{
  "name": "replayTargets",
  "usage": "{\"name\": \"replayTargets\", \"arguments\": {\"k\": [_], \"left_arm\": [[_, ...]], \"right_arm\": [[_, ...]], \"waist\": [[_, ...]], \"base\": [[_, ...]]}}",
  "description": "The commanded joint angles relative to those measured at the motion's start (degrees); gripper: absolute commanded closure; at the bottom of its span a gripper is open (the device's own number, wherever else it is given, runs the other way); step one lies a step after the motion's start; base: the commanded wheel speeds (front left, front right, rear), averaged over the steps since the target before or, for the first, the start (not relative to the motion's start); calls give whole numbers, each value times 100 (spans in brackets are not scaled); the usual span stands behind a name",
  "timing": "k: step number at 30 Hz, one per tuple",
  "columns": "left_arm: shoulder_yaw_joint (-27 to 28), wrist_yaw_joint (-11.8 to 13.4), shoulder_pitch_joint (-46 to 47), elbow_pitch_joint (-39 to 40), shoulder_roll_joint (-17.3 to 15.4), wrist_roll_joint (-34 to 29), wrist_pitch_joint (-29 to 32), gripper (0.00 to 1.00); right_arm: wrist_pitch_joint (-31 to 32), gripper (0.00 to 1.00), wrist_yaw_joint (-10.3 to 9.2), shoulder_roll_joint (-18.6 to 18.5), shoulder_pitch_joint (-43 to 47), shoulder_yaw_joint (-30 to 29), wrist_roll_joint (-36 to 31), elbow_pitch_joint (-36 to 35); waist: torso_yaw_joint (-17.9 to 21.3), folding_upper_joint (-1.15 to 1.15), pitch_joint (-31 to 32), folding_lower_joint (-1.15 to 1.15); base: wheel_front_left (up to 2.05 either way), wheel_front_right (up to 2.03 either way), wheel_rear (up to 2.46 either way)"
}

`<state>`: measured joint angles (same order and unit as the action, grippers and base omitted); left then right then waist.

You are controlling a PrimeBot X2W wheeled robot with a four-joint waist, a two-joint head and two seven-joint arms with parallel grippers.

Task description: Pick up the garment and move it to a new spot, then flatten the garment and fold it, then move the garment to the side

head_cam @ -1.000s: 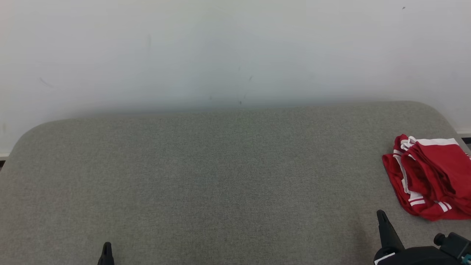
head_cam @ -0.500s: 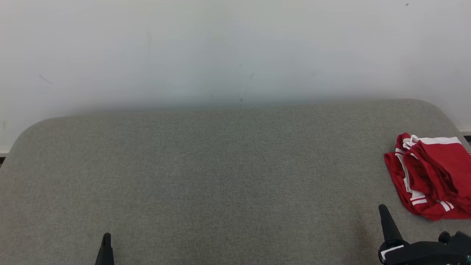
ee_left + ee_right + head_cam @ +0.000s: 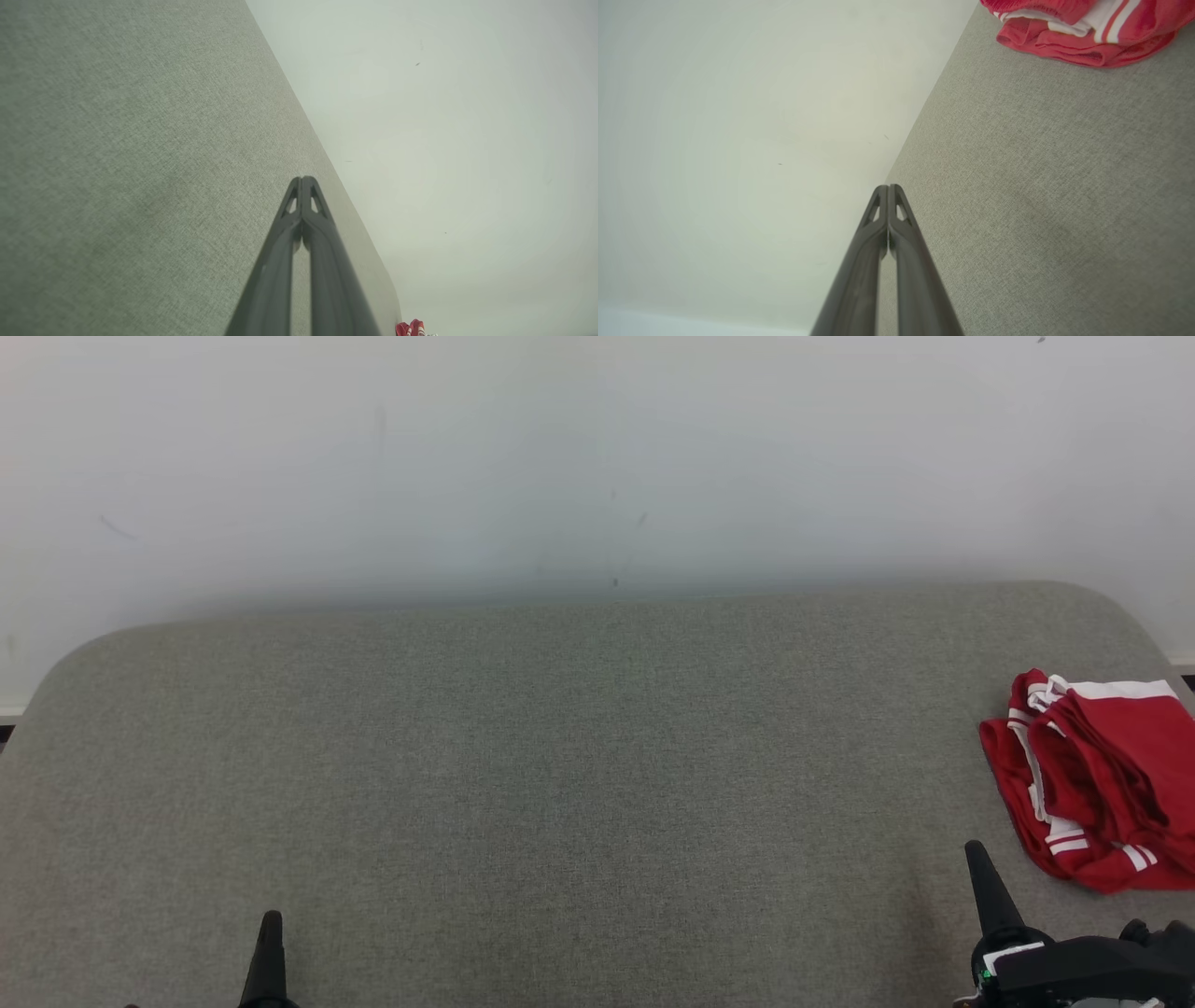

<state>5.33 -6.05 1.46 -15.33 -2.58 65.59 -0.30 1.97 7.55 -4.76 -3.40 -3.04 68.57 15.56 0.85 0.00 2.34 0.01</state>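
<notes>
No writing, number or sign can be read; the white patch (image 3: pixel 1013 954) on the right gripper (image 3: pixel 975 851) is too small.

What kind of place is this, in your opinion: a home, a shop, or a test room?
Probably a plain test room or lab, though I cannot be sure. A grey cloth-covered table with rounded corners stands before a bare white wall, and a single red garment lies at its right end.
</notes>
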Motion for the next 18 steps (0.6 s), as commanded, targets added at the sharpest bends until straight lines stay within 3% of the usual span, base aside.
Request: {"name": "replayTargets", "arguments": {"k": [1,18], "left_arm": [[17,-37,157,76,-34,220,59,100],[58,-76,286,99,-38,1074,279,100]], "right_arm": [[30,100,-7,13,-89,-44,187,-69],[182,100,-8,78,-168,-154,950,-109]], "waist": [[-4,0,-10,-1],[-28,0,-81,-1]], "base": [[0,0,0],[0,0,0]]}}
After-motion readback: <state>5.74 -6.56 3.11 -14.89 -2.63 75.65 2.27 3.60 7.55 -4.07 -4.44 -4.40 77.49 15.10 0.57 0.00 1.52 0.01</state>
